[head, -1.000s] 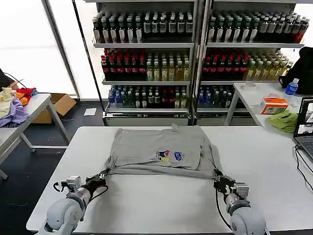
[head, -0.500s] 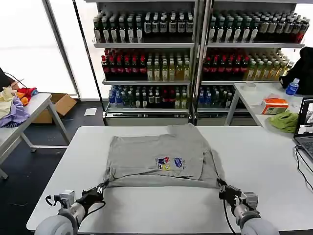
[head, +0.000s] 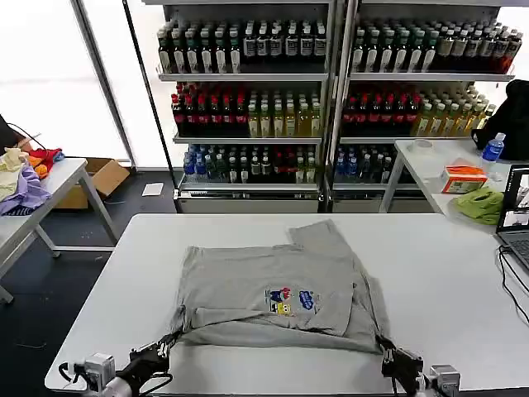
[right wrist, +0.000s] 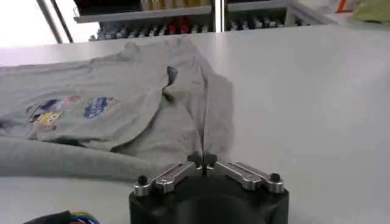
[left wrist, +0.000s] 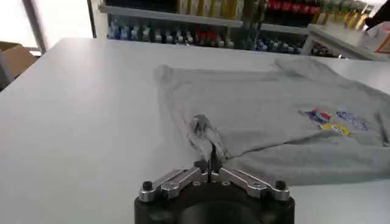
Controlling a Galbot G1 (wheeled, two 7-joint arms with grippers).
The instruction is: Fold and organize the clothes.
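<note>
Shirt dragged toward the near edge
Both grippers, left (head: 163,350) and right (head: 388,356), jaws clamped on the shirt (head: 277,294), have pulled it nearer across the surface (head: 446,273), flattening it for folding.

The scene is viewed from above by the head camera, which is aimed forward and down across the white table (head: 446,273) toward the bottle shelves (head: 331,99) behind it. The whole grey shirt (head: 281,294) is taken in, with the left gripper (head: 161,351) and right gripper (head: 393,357) caught at the near table edge.

The left wrist camera is set low behind the left gripper (left wrist: 211,159), close to the tabletop, and is faced along the shirt (left wrist: 274,115) toward the shelves. The right wrist camera is placed likewise behind the right gripper (right wrist: 203,159). The shirt (right wrist: 122,115) and its chest graphic (head: 289,300) are shared by all three views.
</note>
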